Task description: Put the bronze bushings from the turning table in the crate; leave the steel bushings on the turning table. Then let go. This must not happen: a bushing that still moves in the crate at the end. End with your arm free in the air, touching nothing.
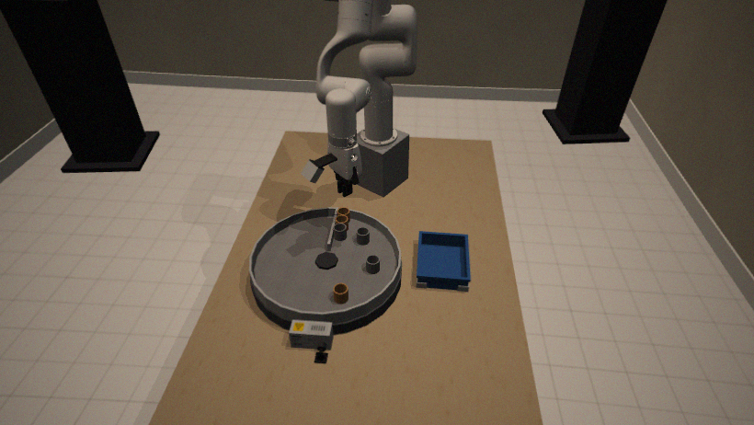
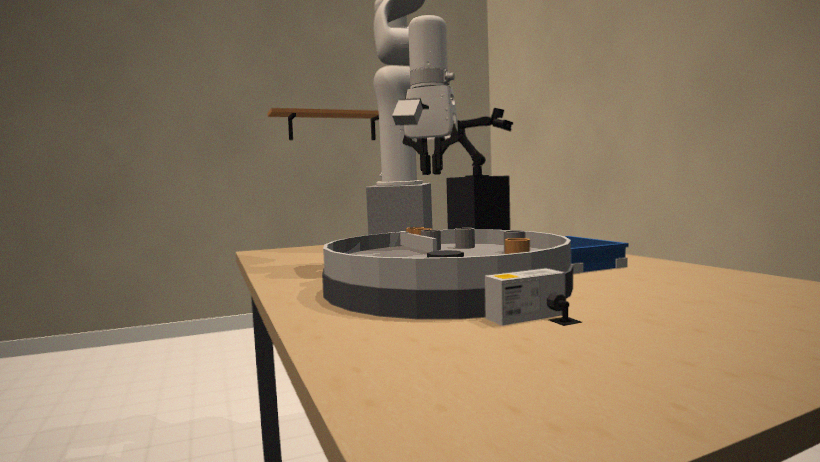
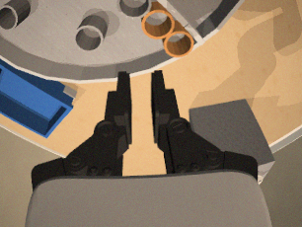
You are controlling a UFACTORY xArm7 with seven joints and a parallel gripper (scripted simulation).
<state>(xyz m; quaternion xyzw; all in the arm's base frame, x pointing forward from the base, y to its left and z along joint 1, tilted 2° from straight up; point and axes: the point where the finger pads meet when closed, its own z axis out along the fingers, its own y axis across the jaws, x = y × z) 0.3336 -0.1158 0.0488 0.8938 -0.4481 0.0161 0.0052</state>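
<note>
My gripper [image 1: 345, 190] [image 2: 431, 171] [image 3: 140, 87] hangs above and behind the turning table [image 1: 281, 274] [image 2: 390, 272] [image 3: 49, 27]. Its fingers are a narrow gap apart with nothing between them. Two bronze bushings stand close together by the divider at the back: the rear one [image 1: 343, 212] [image 3: 178, 48] and the one before it [image 3: 158, 30]. A third bronze bushing [image 1: 340, 295] [image 2: 517, 247] stands near the front. One steel bushing [image 1: 339, 234] [image 3: 134, 9] stands close beside the bronze pair; another [image 1: 362, 237] and a third [image 1: 372, 266] stand on the right. The blue crate [image 1: 443, 282] [image 2: 599, 257] shows no bushings inside.
A thin upright divider [image 1: 330, 237] [image 2: 418, 241] runs from the rim toward the dark hub [image 1: 326, 260]. A white labelled box [image 1: 311, 338] [image 2: 522, 298] stands before the turning table, with a small black stand [image 1: 320, 357] beside it. The arm's grey base block [image 1: 387, 168] is behind.
</note>
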